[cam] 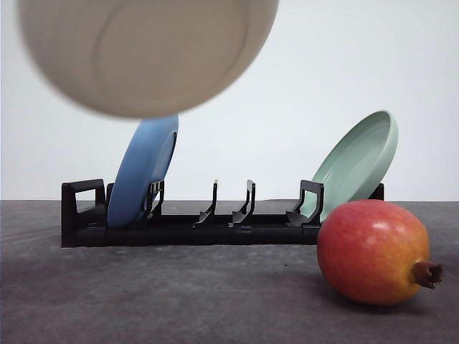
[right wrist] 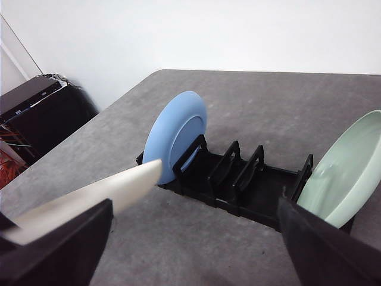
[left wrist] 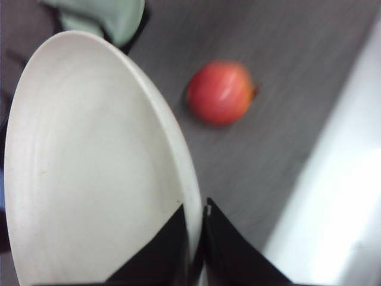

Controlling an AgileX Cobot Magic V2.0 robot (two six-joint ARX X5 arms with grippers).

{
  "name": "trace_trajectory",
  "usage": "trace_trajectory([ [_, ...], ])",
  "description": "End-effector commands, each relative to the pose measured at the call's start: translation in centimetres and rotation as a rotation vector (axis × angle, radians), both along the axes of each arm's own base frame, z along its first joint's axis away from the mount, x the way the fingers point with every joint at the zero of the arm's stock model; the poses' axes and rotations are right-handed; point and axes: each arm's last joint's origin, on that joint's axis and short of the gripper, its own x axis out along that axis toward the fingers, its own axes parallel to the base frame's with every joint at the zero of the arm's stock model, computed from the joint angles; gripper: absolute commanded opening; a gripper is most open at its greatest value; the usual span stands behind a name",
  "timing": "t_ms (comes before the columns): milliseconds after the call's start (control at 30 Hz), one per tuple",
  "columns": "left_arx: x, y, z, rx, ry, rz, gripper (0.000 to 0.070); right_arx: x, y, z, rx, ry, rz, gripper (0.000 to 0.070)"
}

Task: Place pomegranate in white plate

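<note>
Left wrist view: the left hand pinches the white plate by its rim, held aloft. Right hand gapes open. Two other plates, one pomegranate on the bench.

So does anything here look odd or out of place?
Only the white plate: it hangs in the air, pinched at its rim by the left hand, not flat on the table. The pomegranate lies on the table. The blue plate and green plate lean in the rack normally.
</note>
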Motion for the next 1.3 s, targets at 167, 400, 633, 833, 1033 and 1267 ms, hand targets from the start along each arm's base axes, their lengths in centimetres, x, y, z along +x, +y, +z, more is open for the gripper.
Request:
trace_trajectory([
  [167,-0.9,-2.0,-8.3,0.034,-0.054,-0.026,0.0005,-0.1,0.0,0.3,0.023,0.026,-0.004,0.0564],
  [400,-0.9,-2.5,-14.6,0.055,-0.061,-0.014,0.0005,-0.2,0.0,0.1,0.023,0.049,-0.004,0.0564],
  [633,-0.7,-4.0,-17.2,0.077,-0.085,-0.003,0.0005,-0.2,0.0,0.1,0.023,0.049,-0.004,0.0564],
  [833,-1.0,-4.7,-19.0,0.107,-0.055,0.017,0.0005,-0.2,0.0,0.0,0.023,0.059,-0.004,0.0564],
  [1033,-1.0,-4.8,-19.3,0.103,-0.041,0.043,0.0115,-0.2,0.0,-0.1,0.023,0.071,-0.005,0.0564],
  [1267,-0.9,-4.8,-17.2,0.025,-0.017,0.12,0.0612,-0.1,0.2,-0.3,0.047,0.126,0.008,0.0564],
])
